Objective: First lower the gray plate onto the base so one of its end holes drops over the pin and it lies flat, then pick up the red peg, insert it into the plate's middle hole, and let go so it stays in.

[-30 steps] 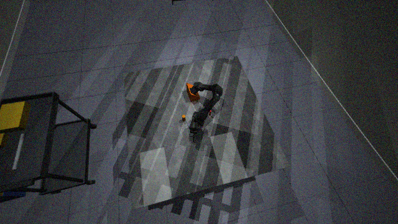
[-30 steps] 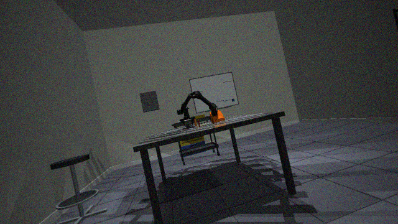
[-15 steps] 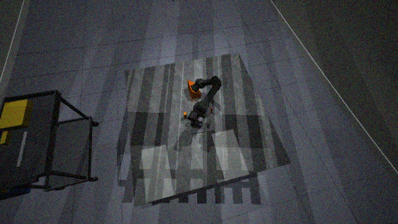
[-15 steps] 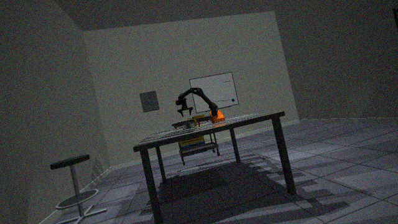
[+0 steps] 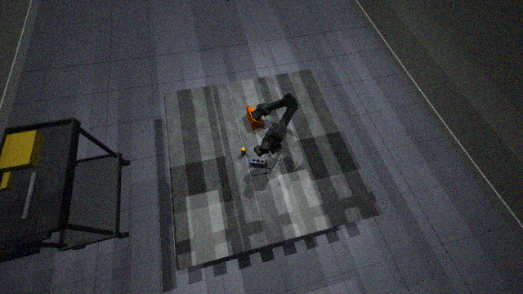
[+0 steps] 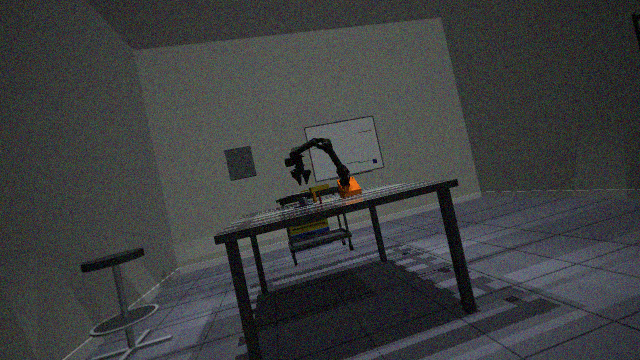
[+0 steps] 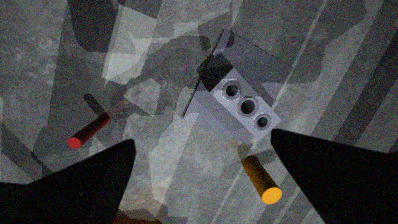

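- gripper (image 7: 202, 150) spread wide and holding nothing; in the wrist view we see its two dark fingers at the lower corners with bare worktop (image 7: 165, 150) between them.
- we read the gray plate (image 7: 245, 107) as already set down on the base (image 7: 260, 60): it lies up and to the right of the gripper, its three holes in a row, and we cannot tell whether an end hole is over the pin.
- the red peg (image 7: 90, 131) stands upright on the worktop, up and to the left of the gripper, well apart from the plate; its long axis runs vertically, with the bright red end nearest us.
- an orange peg (image 7: 261, 180) lies just beside the right finger; we judge it a distractor.
- we think the next move calls for a shift leftward, so the fingers close around the red peg.
- in the top view the plate (image 5: 257, 162) sits near the middle of the worktop.
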Available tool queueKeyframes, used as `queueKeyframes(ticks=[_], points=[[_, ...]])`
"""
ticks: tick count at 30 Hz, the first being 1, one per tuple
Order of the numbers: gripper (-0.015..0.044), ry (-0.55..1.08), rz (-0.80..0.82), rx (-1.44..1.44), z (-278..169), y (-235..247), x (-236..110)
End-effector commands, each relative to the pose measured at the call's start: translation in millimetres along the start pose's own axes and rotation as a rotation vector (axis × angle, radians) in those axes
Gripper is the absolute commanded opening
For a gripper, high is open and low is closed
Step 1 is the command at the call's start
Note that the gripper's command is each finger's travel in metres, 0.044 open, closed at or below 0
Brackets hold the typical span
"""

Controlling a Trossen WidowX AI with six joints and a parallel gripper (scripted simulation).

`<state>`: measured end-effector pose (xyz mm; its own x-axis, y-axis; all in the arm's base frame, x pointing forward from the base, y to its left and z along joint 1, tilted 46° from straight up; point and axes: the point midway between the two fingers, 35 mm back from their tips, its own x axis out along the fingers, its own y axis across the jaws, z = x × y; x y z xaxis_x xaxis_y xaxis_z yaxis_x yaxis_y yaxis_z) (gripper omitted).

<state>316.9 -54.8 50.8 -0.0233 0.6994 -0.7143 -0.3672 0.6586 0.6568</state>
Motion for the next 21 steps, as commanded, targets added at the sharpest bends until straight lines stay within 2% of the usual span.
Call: queueKeyframes(ticks=[1,7,14,21], points=[[0.044,0.004,0.014,0.599,-9,55,0],[0.044,0.01,0.017,1.109,-18,99,3],[0.044,0.017,0.019,1.495,-27,130,6],[0.044,0.018,0.019,1.516,-28,132,7]])
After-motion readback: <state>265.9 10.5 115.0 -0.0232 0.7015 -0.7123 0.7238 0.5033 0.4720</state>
